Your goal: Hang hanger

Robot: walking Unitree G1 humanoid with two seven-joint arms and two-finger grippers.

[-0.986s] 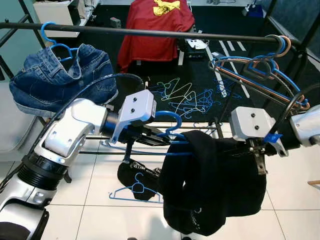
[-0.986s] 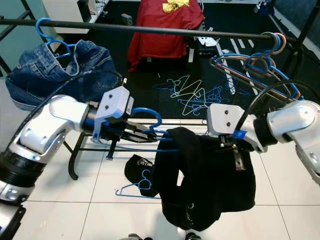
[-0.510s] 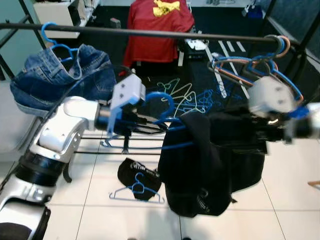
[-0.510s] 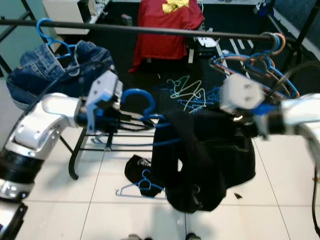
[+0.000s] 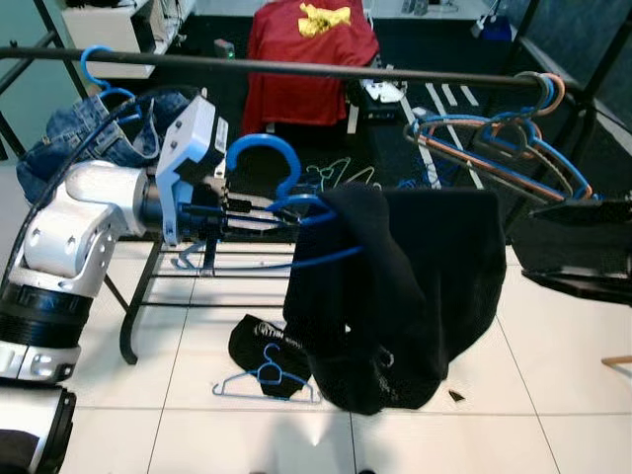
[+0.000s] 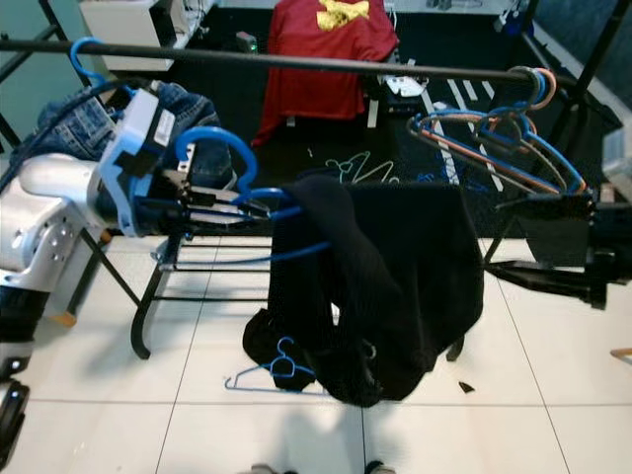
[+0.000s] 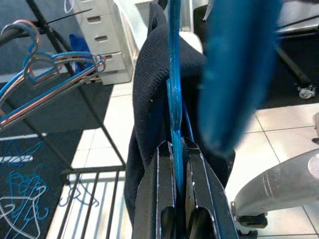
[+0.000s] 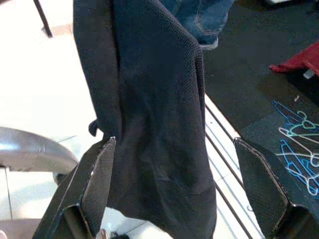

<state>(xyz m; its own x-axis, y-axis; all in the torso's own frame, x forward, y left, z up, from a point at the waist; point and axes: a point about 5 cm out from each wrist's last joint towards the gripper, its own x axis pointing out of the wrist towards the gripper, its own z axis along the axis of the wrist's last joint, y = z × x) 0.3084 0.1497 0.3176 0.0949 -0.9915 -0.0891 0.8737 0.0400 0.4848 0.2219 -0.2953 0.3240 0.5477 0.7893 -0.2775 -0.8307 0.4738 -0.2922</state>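
Left eye view shows the left gripper [image 5: 259, 209] clamped on the thin blue plastic hanger [image 5: 267, 158], whose hook curves up just below the long black metal clothes rail [image 5: 296, 65] without touching it. A black knitted garment [image 5: 405, 286] is draped over the hanger and hangs down over the white tiled floor [image 5: 553, 395]. Along the left wrist view, the two black fingers [image 7: 159, 194] pinch the hanger's blue bar between them, the dark garment directly beyond. The right gripper [image 6: 568, 242] sits at the right edge of the scene, beside the garment and apart from it; in the right wrist view its fingers [image 8: 97, 174] are spread wide with nothing between them. A bunch of blue and copper wire hangers [image 5: 504, 148] hangs near the rail's right end, and blue denim jeans [image 6: 89, 123] hang near its left end. Another blue hanger on a small dark cloth [image 5: 267, 370] lies on the floor below.
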